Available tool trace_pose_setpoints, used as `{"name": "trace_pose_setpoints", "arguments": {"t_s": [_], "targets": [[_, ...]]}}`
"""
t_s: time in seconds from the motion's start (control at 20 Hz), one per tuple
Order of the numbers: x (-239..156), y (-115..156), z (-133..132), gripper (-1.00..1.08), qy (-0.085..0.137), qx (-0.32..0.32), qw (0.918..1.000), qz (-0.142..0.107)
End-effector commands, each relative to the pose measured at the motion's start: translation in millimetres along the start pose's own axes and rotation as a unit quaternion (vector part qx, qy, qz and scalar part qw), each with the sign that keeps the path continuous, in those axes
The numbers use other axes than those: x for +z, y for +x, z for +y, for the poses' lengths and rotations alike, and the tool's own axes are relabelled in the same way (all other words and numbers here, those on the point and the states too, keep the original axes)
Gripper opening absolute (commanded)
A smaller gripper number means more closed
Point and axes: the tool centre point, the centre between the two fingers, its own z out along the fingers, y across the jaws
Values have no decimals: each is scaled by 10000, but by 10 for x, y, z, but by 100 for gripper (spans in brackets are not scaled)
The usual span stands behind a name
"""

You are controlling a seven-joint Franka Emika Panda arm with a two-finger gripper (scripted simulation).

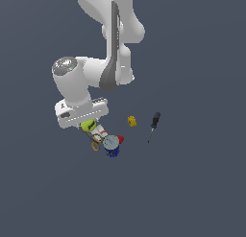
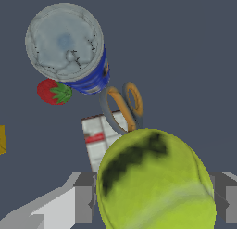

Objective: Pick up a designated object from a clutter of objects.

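Exterior view: my end effector (image 1: 86, 124) sits low over the clutter, the yellow-green ball (image 1: 88, 125) directly beneath my wrist and just beside the white box (image 1: 99, 132), the scissors (image 1: 95, 145) and the blue can (image 1: 112, 146); the yellow block (image 1: 132, 120) and screwdriver (image 1: 153, 126) lie apart. Wrist view: the ball (image 2: 155, 179) fills the gap between my fingers (image 2: 83, 195), which press both its sides (clamped on it, I judge), with the can (image 2: 69, 47), strawberry-like red piece (image 2: 54, 92) and box (image 2: 99, 140) beyond. The grasp looks made, so the next move calls for a straight lift clear of the neighbours.

Yellow-green ball (image 2: 155, 181) dark-marked, blue can (image 2: 69, 49) grey-topped, red strawberry (image 2: 54, 92)
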Motion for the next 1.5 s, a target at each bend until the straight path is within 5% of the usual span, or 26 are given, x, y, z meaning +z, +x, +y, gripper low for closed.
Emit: {"name": "trace_pose_setpoints", "arguments": {"t_s": [0.0, 0.9, 1.45], "targets": [[-206, 4, -161, -100, -9, -1, 10000, 4], [-1757, 50, -1385, -100, -24, -3, 10000, -8], [-2332, 101, -1822, -100, -10, -8, 10000, 0]]}}
